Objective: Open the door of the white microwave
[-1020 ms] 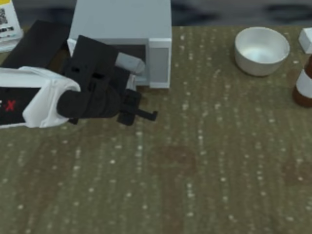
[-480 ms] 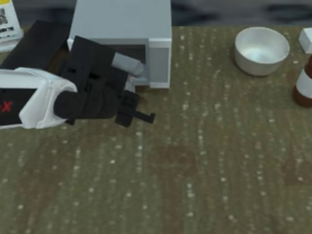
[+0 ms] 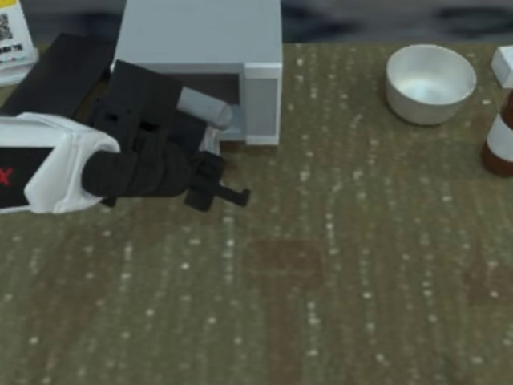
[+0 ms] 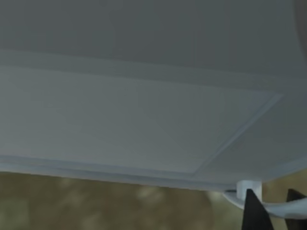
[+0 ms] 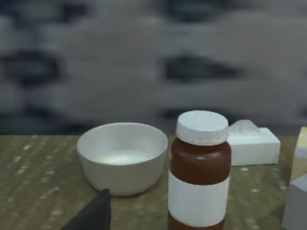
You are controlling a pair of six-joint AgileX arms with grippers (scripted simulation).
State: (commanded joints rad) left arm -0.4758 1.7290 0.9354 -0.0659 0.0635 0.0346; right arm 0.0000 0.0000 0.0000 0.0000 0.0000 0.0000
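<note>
The white microwave stands at the table's back left, its grey control panel on the right of its front. The door is swung partly outward, so a dark strip of the interior shows. My left arm covers most of it. In the left wrist view the door fills the picture, and my left gripper is shut on the white handle at the door's edge. My left gripper sits just in front of the opening. My right gripper shows only as a dark edge and lies outside the top view.
A black box lies left of the microwave, with a QR card behind it. At the back right stand a white bowl, a brown bottle and a white box.
My left arm has drawn back to the left, still holding the handle. The door has swung a little further out.
</note>
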